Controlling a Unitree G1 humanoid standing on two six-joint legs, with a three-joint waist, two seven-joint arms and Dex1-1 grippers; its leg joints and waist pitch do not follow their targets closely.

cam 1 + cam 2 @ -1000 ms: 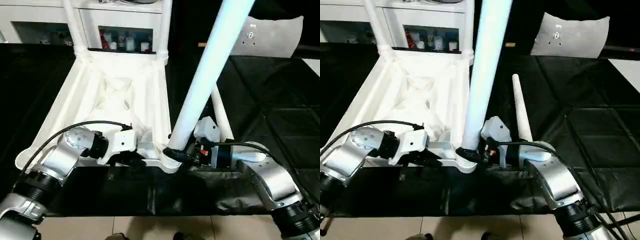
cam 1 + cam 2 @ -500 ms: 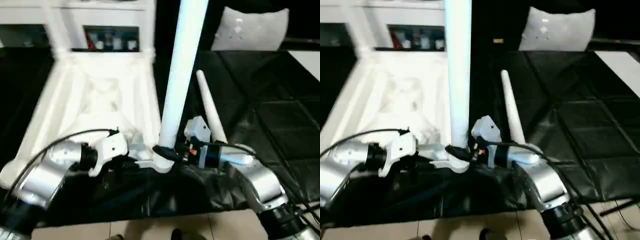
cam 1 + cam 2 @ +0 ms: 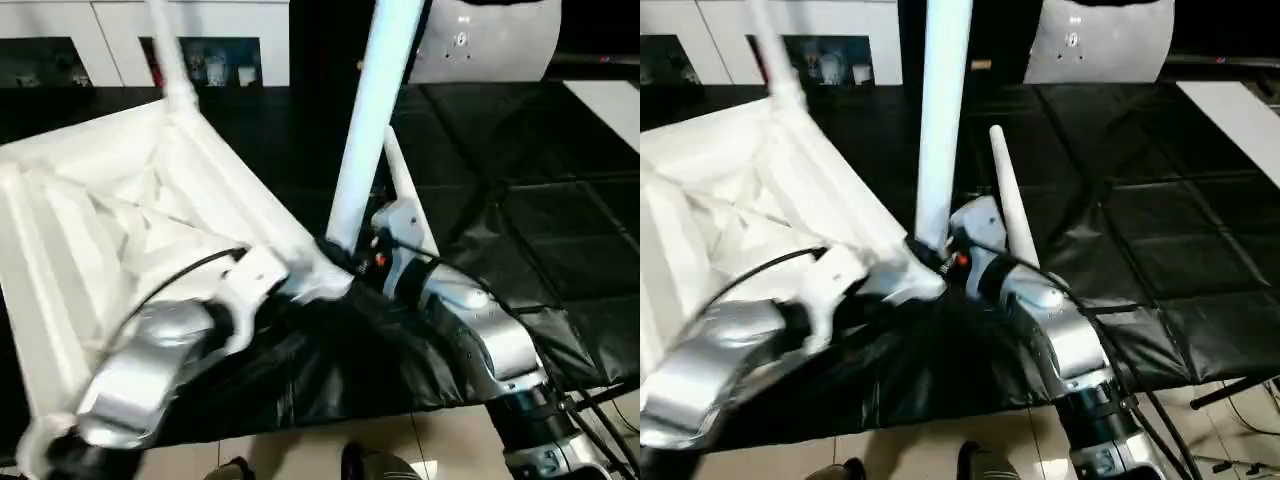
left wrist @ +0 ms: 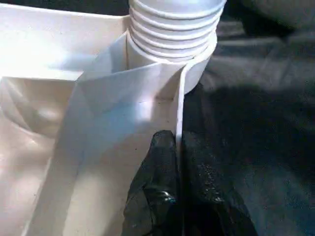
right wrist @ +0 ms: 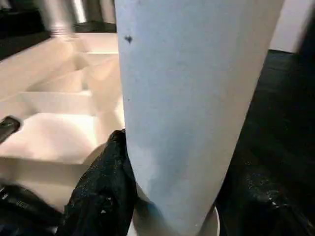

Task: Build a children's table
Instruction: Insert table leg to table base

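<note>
Tabletop (image 3: 90, 210) has swung round since a second ago: it then lay square to the robot with two far legs in their sockets, and now sits skewed, its near corner drawn toward the middle and its left part reaching the picture's edge. Some of that shift is the head camera's own, since the cabinets (image 3: 120, 30) and the black surface (image 3: 560, 200) have also slid across the frame. Upside-down top rests on the surface, ribs showing.

Leg (image 3: 372, 110) in the near corner socket (image 4: 172, 34) stood tilted a second ago and now rises close to upright. Judgement: it is being seated, and the threaded rings visible above the socket rim suggest it is not fully home. A spare leg (image 3: 1008, 205) lies on the surface just behind the right arm.

Right end effector (image 5: 167, 191) clasps the upright leg near its base, one finger on each side. Left end effector (image 4: 170, 196) is pressed together on the thin rim wall beside the socket, one finger (image 4: 157, 182) inside the rim, steadying the top.

Hidden or doubtful: the upright leg's upper end is cut off; one far leg (image 3: 168, 55) is blurred and cut off; the left forearm (image 3: 150, 360) covers the near edge; how deep the leg sits cannot be told.
</note>
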